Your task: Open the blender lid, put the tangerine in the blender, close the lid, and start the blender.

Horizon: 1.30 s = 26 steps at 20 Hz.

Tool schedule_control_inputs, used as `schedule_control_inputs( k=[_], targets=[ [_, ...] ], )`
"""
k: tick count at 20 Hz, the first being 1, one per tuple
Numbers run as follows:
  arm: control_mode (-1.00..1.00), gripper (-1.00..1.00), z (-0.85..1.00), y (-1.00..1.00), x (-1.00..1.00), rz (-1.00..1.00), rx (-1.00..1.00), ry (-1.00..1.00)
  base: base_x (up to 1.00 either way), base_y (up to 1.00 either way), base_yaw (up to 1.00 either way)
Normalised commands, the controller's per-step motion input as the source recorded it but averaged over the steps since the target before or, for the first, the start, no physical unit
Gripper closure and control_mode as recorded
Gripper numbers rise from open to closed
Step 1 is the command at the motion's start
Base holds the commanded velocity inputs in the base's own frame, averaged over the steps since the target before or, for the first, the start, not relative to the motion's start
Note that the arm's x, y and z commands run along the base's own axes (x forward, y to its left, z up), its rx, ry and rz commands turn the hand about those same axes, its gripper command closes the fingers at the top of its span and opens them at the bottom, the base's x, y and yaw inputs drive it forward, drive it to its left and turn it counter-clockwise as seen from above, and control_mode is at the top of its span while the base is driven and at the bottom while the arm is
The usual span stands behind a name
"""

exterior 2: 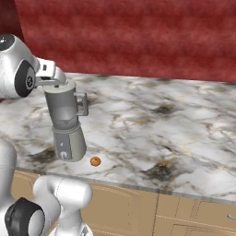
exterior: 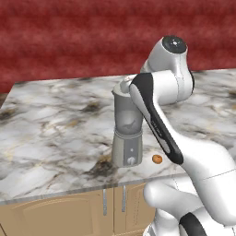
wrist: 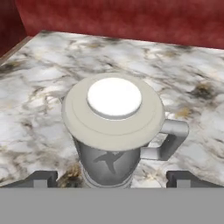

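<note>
- Stage of the task: the blender lid [wrist: 113, 114] sits flat on the jar's rim, so by the look of it nothing has been opened, and all four steps (lifting the lid, dropping in the fruit, closing, starting) appear to remain.
- Blender [exterior: 127, 133]: stands upright near the front edge of the marbled counter [exterior 2: 184, 133], its handle [wrist: 169, 140] sticking out to one side in the hand view and its round knob [exterior: 131, 161] facing the counter's front edge.
- Jar contents: through the translucent wall only the dark blade [wrist: 108, 161] shows at the bottom; no fruit is inside as far as can be seen.
- Tangerine [exterior: 156, 159]: rests on the counter just beside the blender's base, on the robot's right, close to the counter edge and apart from the base; seen likewise in the right base view [exterior 2: 95, 161].
- Gripper [wrist: 112, 177]: poised above and slightly behind the lid, jaws spread wide with the two dark fingertips [wrist: 43, 178] standing to either side of the jar; it holds nothing and is not touching the lid.
- Judgement of the next requirement: the spread jaws would need to come down around the lid's rim or its white centre cap [wrist: 114, 98] before any lifting can begin.
</note>
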Motion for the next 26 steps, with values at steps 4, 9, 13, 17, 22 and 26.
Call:
schedule_control_inputs(
  k=[4, 9, 13, 17, 22, 26],
  targets=[
    [-1.00, -1.00, 0.00, 0.03, 0.47, 0.04, 0.00, 0.00, 0.00, 0.00, 0.00],
    [-1.00, -1.00, -0.06, -0.05, 0.11, 0.08, 0.00, 0.02, 0.00, 0.00, 0.00],
    [-1.00, -1.00, -0.18, 0.00, 0.38, 0.03, 0.00, 0.12, 0.00, 0.00, 0.00],
    [-1.00, -1.00, -0.14, 0.00, 0.28, 0.03, 0.00, 0.07, 0.00, 0.00, 0.00],
    [-1.00, -1.00, -0.05, 0.01, 0.19, 0.03, 0.00, 0.01, 0.00, 0.00, 0.00],
    [-1.00, -1.00, -0.09, 0.02, 0.07, 0.02, 0.00, 0.00, 0.00, 0.00, 0.00]
  ],
)
